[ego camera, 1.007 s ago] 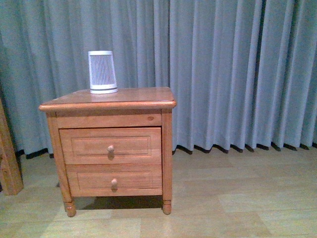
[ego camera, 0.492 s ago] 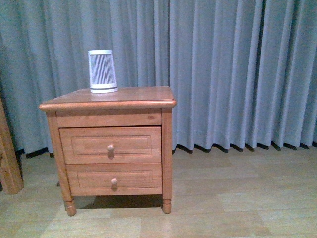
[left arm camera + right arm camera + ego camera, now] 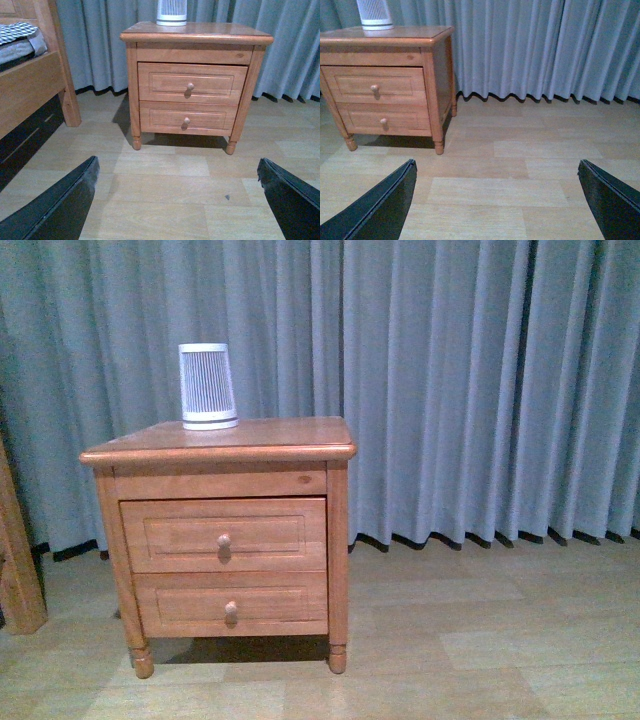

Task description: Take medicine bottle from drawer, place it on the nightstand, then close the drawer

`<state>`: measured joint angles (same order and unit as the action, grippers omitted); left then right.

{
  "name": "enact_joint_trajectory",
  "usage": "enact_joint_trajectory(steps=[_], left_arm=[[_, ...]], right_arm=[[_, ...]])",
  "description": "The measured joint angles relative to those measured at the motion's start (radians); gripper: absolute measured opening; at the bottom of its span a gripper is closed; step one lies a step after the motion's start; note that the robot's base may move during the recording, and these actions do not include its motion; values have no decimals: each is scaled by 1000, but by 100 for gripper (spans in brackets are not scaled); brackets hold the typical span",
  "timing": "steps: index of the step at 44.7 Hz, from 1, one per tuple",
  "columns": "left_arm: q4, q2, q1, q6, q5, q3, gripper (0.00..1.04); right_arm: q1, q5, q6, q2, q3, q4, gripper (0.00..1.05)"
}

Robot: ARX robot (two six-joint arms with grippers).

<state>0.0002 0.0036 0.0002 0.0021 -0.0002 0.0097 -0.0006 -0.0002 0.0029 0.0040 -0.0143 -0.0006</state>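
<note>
The honey-brown nightstand (image 3: 218, 445) stands on the floor left of centre, also in the left wrist view as the nightstand (image 3: 195, 36) and in the right wrist view as the nightstand (image 3: 395, 35). Its upper drawer (image 3: 223, 533) is shut, round knob in the middle; the drawer (image 3: 191, 83) and the drawer (image 3: 372, 85) show shut too. The medicine bottle is hidden. My left gripper (image 3: 177, 192) hangs open over bare floor, well short of the cabinet. Open and holding nothing, my right gripper (image 3: 495, 192) sits further right, off the cabinet's corner. Neither arm appears in the front view.
A white-and-grey ribbed device (image 3: 208, 386) stands on the nightstand top. A lower drawer (image 3: 230, 603) is shut. Grey curtains (image 3: 470, 390) hang behind. A wooden bed frame (image 3: 30, 85) stands at the left. Wood-plank floor (image 3: 480, 640) lies in front.
The front view has shifted very slightly; the nightstand, its drawers and the ribbed device have not moved.
</note>
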Motion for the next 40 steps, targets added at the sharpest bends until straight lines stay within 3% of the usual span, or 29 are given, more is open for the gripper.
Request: enact_joint_trajectory(steps=[40], left_arm=[[0,0,0,0,0,0,98]], right_arm=[[0,0,0,0,0,0,98]])
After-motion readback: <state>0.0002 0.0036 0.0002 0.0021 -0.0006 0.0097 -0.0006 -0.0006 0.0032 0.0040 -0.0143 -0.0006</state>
